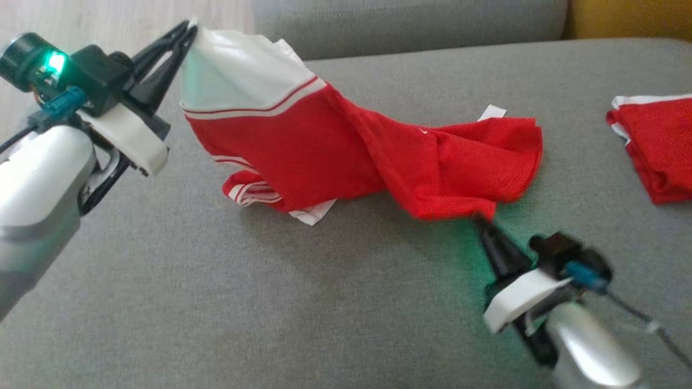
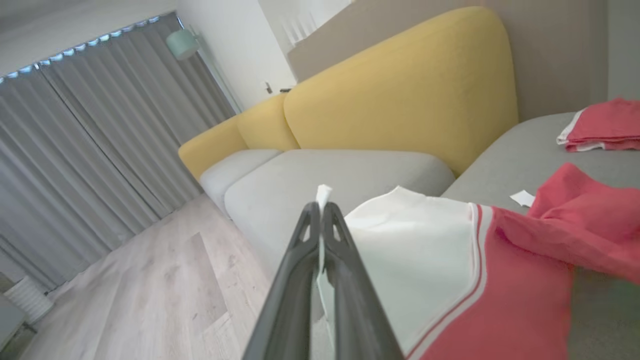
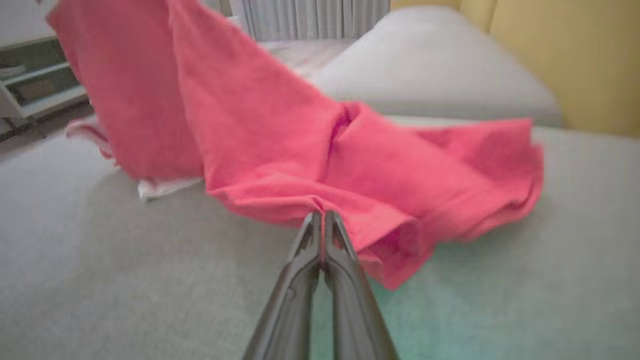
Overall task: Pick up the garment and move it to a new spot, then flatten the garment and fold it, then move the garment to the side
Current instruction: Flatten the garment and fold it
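Left gripper [image 1: 186, 32] pinches garment [image 1: 351, 156] white corner, right gripper [image 1: 483, 220] clamped on red hem — grey cushion [image 1: 270, 297] underneath, yellow backrest [image 2: 400, 90], grey curtains [image 2: 100, 125], pale wood floor [image 2: 165, 290].

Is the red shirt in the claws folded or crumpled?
Crumpled: the red and white fabric shirt sags in wrinkles between left claw, gripping its raised white end, and right claw, pinching its red hem.
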You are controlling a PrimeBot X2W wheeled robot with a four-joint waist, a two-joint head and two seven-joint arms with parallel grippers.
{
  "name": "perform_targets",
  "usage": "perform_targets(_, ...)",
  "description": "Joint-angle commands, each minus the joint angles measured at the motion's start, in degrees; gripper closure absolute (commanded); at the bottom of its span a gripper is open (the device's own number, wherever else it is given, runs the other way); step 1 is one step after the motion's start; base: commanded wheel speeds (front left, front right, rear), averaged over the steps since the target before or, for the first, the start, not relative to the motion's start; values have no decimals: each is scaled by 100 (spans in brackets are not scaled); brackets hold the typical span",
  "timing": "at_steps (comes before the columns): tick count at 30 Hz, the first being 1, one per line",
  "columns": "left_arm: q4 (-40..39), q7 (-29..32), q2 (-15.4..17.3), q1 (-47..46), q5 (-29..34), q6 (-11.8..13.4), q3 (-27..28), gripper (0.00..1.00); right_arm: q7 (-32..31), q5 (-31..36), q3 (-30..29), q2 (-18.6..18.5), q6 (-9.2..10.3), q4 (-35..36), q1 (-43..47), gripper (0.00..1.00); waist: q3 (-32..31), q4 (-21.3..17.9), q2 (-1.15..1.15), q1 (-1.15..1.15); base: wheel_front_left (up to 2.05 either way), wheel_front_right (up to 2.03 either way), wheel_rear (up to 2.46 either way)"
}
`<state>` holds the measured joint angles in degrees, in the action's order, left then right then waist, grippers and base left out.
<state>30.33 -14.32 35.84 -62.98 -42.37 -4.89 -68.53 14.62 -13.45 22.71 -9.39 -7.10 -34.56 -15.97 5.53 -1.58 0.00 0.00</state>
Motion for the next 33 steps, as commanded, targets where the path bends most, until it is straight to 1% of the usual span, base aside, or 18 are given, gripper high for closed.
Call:
perform_targets(1,-173,-63,254,-272,59,109,487,100,38,95,-44,-245,-39,553,-114,100,-199,-63,0,0,0,0,0)
perform_targets(5,-647,-66,412,-97,312,263,1052,100,38,162,-371,-943,-39,1505,-311,100,-566,-129,0,0,0,0,0)
perform_targets(6,-647,-66,412,-97,312,263,1052,100,38,162,-371,-943,-39,1505,-311,100,-566,-129,0,0,0,0,0)
perform_targets(8,-922,-66,482,-33,470,327,1354,100,38,89,-508,-1345,-39,1904,-473,100,-698,-133,0,0,0,0,0)
perform_targets(11,-1334,-66,578,-8,692,357,1786,100,6,-111,-687,-1920,-39,2402,-780,100,-864,-136,0,0,0,0,0)
perform_targets(14,-1762,-67,694,-155,941,392,2160,100,-221,-345,-860,-2433,-39,2900,-1159,100,-965,-139,0,0,0,0,0)
perform_targets(18,-2164,-67,743,-548,1143,328,2502,100,-574,-576,-999,-2976,-39,3345,-1695,100,-1000,-133,0,0,0,0,0)
perform_targets(21,-2221,-67,655,-924,1233,273,2703,100,-757,-770,-947,-3155,-39,3381,-2144,100,-921,-147,0,0,0,0,0)
perform_targets(24,-1825,-32,485,-1171,1171,166,2717,100,-905,-821,-641,-3213,-39,3083,-2619,100,-773,-142,0,0,0,0,0)
perform_targets(28,-987,151,255,-1511,1193,-17,2516,100,-996,-916,9,-3077,-39,2337,-3276,100,-424,-133,0,0,0,0,0)
perform_targets(31,-406,240,93,-1933,1260,-97,2429,100,-947,-1077,394,-2949,-39,1771,-3870,100,143,-111,0,0,0,0,0)
perform_targets(33,-100,223,-28,-2262,1308,-113,2441,100,-808,-1170,540,-2841,-39,1419,-4317,100,552,-109,0,0,0,0,0)
